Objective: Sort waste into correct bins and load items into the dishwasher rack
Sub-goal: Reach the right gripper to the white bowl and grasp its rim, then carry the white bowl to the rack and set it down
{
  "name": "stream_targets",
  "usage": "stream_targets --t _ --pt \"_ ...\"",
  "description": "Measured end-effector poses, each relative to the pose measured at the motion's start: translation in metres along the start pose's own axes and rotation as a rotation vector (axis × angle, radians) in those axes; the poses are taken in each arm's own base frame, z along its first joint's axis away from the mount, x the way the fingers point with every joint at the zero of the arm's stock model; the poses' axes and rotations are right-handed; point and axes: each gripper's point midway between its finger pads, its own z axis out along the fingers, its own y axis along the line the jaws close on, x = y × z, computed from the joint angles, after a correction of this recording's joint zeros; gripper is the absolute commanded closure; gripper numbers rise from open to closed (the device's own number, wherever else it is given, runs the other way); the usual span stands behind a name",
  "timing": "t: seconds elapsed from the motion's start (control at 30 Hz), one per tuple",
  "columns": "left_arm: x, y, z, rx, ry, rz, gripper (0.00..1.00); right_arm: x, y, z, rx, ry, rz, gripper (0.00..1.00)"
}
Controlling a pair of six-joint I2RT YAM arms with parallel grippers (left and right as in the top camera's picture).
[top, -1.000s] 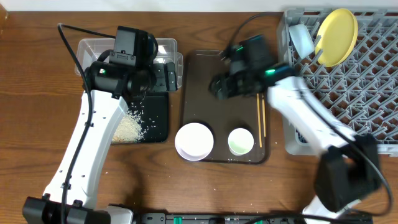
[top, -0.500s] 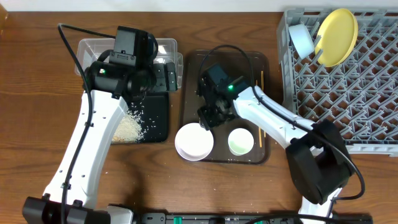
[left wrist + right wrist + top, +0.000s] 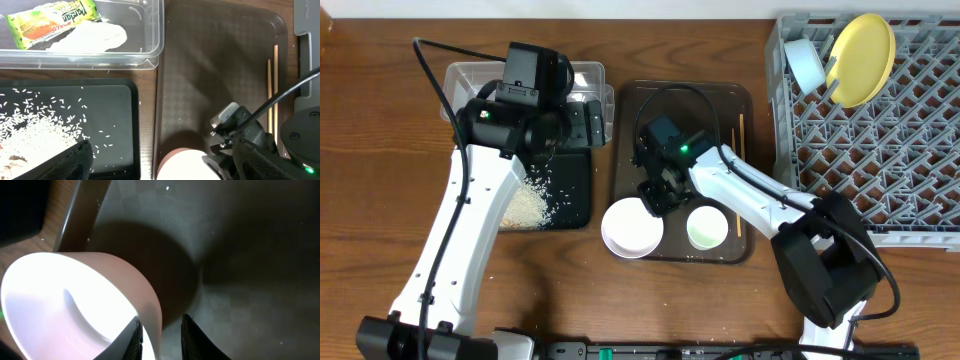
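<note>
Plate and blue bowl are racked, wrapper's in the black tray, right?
Not quite: the wrapper is in the clear tub, per the left wrist view. The plate and blue bowl are in the rack.

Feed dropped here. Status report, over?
Left pincer open, empty. Right pincer closing, straddling white bowl rim. Cup close by, not touching.

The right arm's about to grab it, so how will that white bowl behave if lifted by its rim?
The white bowl looks rigid and glossy, so it may slip in the right gripper, whose fingers straddle its wall. Gripped at one edge, it will probably hang tilted. Possibly breakable if dropped.
</note>
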Motion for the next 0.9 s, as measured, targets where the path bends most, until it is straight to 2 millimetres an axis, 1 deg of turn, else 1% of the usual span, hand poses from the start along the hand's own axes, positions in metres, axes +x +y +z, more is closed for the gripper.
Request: stream_targets --t 0.03,0.13,0.3,0.4,0.47,0.53,0.63,0.7,0.73,0.77,0.8,0.83,0.87,0.9 --pt "0.000 0.000 0.000 0.000 0.000 0.000 0.09 0.001 -0.001 0.001 0.000 0.000 0.000 0.79" --pt "0.000 0.000 0.000 0.000 0.000 0.000 0.09 0.006 -0.003 0.006 0.002 0.010 0.007 0.99" --pt "0.000 0.000 0.000 0.000 0.000 0.000 0.09 0.007 -0.006 0.008 0.004 0.013 0.035 0.99" --pt "0.000 0.000 0.000 0.000 0.000 0.000 0.09 0.005 -0.012 0.006 0.005 0.007 0.061 0.99" --pt "0.000 0.000 0.000 0.000 0.000 0.000 0.09 0.000 -0.023 -0.003 0.012 -0.010 0.095 0.99" --pt "0.000 0.000 0.000 0.000 0.000 0.000 0.09 -0.009 -0.039 -0.021 0.031 -0.051 0.137 0.99" --pt "0.000 0.000 0.000 0.000 0.000 0.000 0.09 -0.025 -0.075 -0.073 0.097 -0.172 0.239 0.99" --pt "0.000 0.000 0.000 0.000 0.000 0.000 0.09 -0.033 -0.111 -0.126 0.173 -0.309 0.344 0.99" --pt "0.000 0.000 0.000 0.000 0.000 0.000 0.09 -0.035 -0.125 -0.150 0.204 -0.369 0.386 0.99" --pt "0.000 0.000 0.000 0.000 0.000 0.000 0.09 -0.032 -0.148 -0.183 0.259 -0.453 0.453 0.99" --pt "0.000 0.000 0.000 0.000 0.000 0.000 0.09 -0.026 -0.165 -0.211 0.309 -0.522 0.509 0.99" --pt "0.000 0.000 0.000 0.000 0.000 0.000 0.09 -0.015 -0.186 -0.243 0.381 -0.596 0.583 0.99" --pt "0.000 0.000 0.000 0.000 0.000 0.000 0.09 -0.003 -0.200 -0.267 0.442 -0.650 0.642 0.99" --pt "0.000 0.000 0.000 0.000 0.000 0.000 0.09 0.013 -0.214 -0.292 0.519 -0.701 0.706 0.99"
